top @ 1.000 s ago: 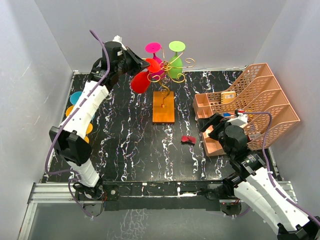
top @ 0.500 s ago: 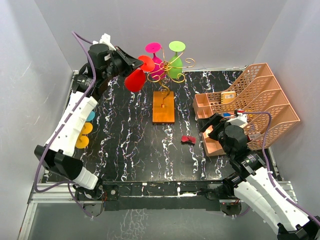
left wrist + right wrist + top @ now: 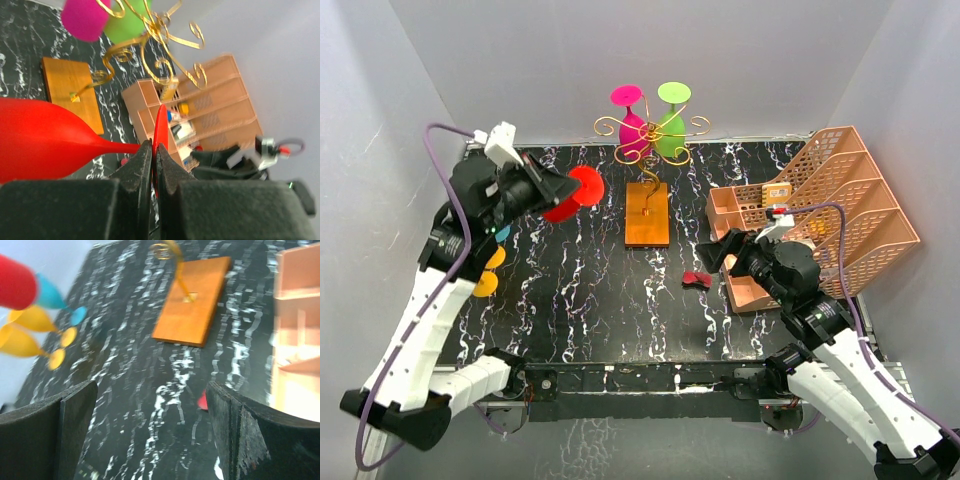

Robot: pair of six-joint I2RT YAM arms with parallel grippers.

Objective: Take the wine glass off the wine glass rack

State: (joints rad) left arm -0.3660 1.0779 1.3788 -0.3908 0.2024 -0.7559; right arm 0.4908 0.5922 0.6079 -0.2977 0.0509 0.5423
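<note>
Marbled tabletop (image 3: 20, 35) — wine glass (image 3: 45, 145) partly off-frame

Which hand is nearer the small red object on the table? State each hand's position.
Right. The right hand, open, sits just right of the small red object. The left hand is far off to its left, shut on the red wine glass at its stem.

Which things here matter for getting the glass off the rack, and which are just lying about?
Job: red plastic wine glass, stem pinched in the fingers of the left gripper; gold wire rack on an orange-brown wooden base; pink plastic glass and green plastic glass hanging on it.
Lying about: peach plastic lattice organiser; small red item; yellow plastic glasses and teal plastic glass, standing on the left.
</note>
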